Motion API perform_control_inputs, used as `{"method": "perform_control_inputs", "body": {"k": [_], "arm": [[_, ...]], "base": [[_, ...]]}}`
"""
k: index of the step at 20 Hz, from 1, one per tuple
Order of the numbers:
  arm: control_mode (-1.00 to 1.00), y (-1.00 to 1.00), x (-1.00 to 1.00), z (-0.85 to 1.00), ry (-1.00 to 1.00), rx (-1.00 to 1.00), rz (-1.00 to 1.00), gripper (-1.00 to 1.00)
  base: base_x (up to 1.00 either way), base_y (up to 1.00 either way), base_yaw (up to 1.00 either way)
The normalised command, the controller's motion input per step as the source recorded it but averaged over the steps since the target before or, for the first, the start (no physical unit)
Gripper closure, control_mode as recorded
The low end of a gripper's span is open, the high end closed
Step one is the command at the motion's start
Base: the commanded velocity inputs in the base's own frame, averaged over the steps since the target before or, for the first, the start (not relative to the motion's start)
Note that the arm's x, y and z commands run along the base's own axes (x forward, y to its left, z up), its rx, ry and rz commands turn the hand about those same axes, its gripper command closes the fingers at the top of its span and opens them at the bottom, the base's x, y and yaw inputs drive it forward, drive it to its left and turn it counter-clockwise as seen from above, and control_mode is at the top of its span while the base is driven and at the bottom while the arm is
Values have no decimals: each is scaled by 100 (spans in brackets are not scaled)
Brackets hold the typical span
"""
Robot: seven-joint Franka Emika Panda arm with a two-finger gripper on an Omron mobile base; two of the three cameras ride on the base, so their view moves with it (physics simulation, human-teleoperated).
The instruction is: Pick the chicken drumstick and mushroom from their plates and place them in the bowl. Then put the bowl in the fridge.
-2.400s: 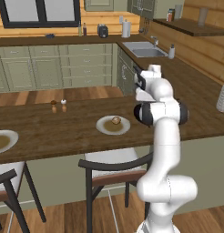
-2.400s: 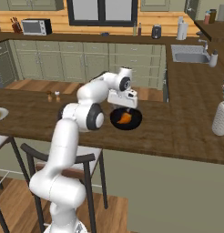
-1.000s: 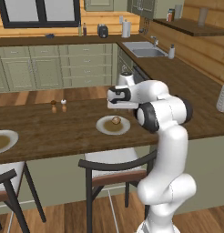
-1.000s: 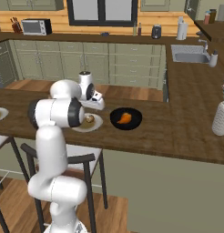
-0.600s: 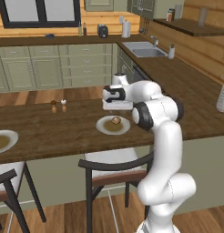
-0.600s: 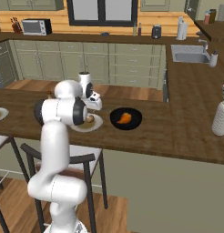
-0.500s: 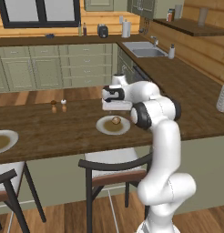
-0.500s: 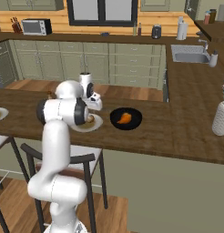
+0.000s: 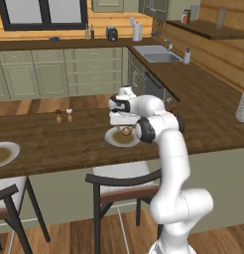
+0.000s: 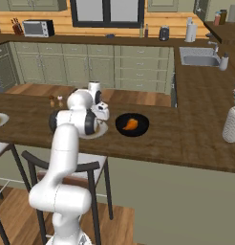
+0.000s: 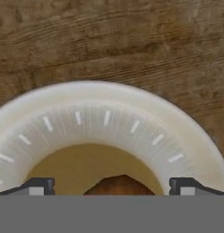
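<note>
Two white plates are sitting on the surface [image 9: 69,149]: one [image 9: 112,138] beside the bowl [image 10: 132,125], one [image 9: 4,154] well apart from it. One drumstick [image 10: 131,124], one mushroom [image 9: 126,131] and two shakers [image 9: 64,115] are showing.

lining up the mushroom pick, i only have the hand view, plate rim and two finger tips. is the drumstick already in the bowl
Observer: Yes, the chicken drumstick lies in the black bowl, seen from the right base view.
Operator: where's the bowl from this plate
Observer: On the counter beside the plate, on the sink side.
Operator: another plate around?
Observer: Yes, a second plate sits far along the counter, past the shakers.
</note>
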Motion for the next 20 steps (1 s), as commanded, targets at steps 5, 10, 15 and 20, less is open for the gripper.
{"method": "perform_control_inputs", "body": {"k": [5, 10, 15, 20], "arm": [[-100, 0, 8, -38, 11, 0, 0, -100], [-100, 0, 0, -16, 5, 0, 0, -100], [-100, 0, -5, 0, 0, 0, 0, -100], [-100, 0, -27, 0, 0, 0, 0, -100]], "base": [[0, 0, 0], [0, 0, 0], [0, 0, 0], [0, 0, 0]]}}
